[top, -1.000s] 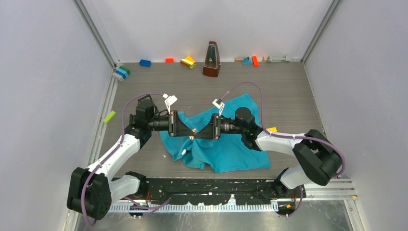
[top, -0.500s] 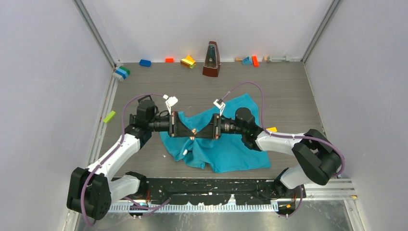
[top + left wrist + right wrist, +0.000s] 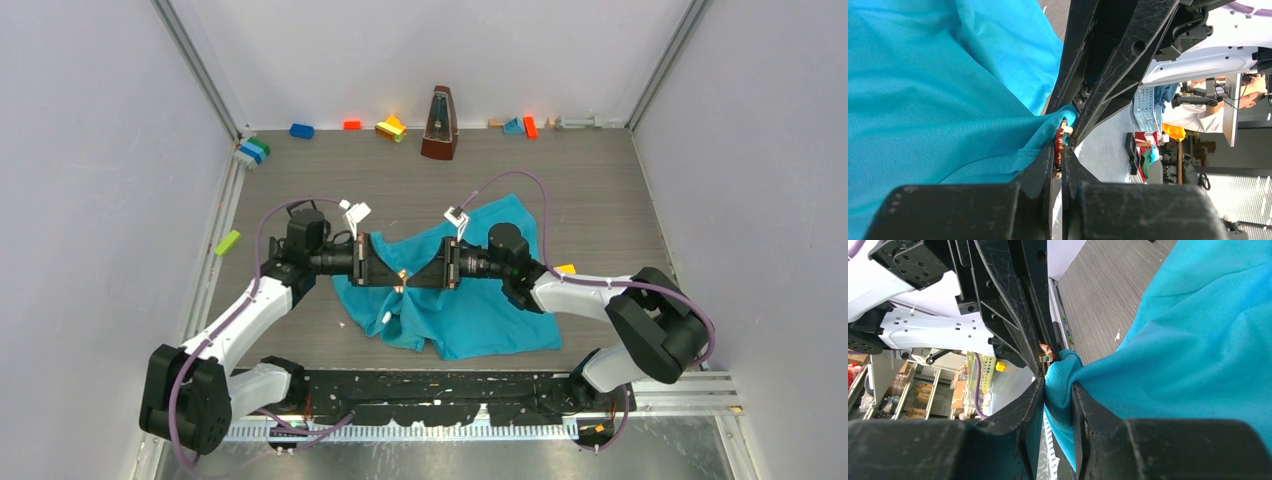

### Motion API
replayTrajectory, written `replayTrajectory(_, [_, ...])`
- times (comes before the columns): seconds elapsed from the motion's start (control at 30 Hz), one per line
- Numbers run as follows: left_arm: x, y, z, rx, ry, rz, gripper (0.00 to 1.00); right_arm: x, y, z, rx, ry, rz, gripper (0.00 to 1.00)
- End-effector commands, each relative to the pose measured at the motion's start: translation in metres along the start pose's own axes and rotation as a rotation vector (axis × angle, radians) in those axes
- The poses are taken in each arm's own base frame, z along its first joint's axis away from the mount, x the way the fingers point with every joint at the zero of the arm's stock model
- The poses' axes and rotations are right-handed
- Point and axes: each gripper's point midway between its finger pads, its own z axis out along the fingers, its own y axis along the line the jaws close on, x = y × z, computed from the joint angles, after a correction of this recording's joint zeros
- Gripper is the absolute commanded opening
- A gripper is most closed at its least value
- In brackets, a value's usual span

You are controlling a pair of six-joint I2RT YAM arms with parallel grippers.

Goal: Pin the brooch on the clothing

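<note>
Caught mid-pinning, to judge by the layout. Meeting tip to tip above the table [image 3: 600,200], a little toward 9 o'clock from the middle of the top view: the left gripper [image 3: 395,277] reaching in from 9 o'clock, the right gripper [image 3: 408,279] from 3 o'clock. Clenched in the left gripper: the brooch [image 3: 1058,145], a small copper-coloured piece held edge-on between the pads, presumably to present it squarely to the cloth. Still between the pads of the right gripper, now easing open: a raised fold of the clothing [image 3: 480,310], drawn up off the table, likely to offer the pin a free ridge of fabric instead of a flat layer backed by the board. Lying crumpled otherwise, spreading from the meeting point toward 4 and 5 o'clock, with a small white label [image 3: 383,316] at 7 o'clock of the fingertips. Touching the tip of the bunched fold in the left wrist view, that brooch; impossible to tell whether already through the knit or merely pressed against it. Called for next, as a judgement: a short steady push along the 9-to-3 line with both grips firm. Risks: soft fabric slipping free, or the brooch twisting between the pads. Well apart at 12 o'clock, by the far wall: a metronome [image 3: 439,125].
</note>
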Motion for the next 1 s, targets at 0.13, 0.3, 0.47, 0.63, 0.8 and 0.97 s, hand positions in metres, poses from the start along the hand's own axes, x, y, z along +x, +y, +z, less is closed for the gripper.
replayTrajectory(0.13, [-0.001, 0.000, 0.000, -0.009, 0.022, -0.017, 0.00, -0.010, 0.003, -0.003, 0.001, -0.008, -0.078, 0.35])
replayTrajectory(0.3, [0.000, 0.008, -0.001, -0.067, 0.028, -0.012, 0.00, -0.013, 0.005, -0.006, 0.012, -0.021, -0.096, 0.43])
replayTrajectory(0.47, [0.003, 0.022, -0.010, -0.200, 0.037, 0.000, 0.33, -0.021, -0.005, -0.013, 0.119, -0.059, -0.121, 0.62])
replayTrajectory(0.63, [-0.002, 0.024, -0.027, -0.319, -0.012, 0.050, 0.73, -0.034, -0.009, -0.031, 0.243, -0.110, -0.157, 0.70])
replayTrajectory(0.8, [-0.022, 0.023, -0.053, -0.465, -0.096, 0.135, 0.93, -0.049, -0.019, -0.056, 0.425, -0.176, -0.184, 0.71])
replayTrajectory(0.97, [-0.041, 0.079, -0.106, -0.858, -0.192, 0.011, 0.99, -0.049, -0.021, -0.084, 0.549, -0.207, -0.178, 0.72])
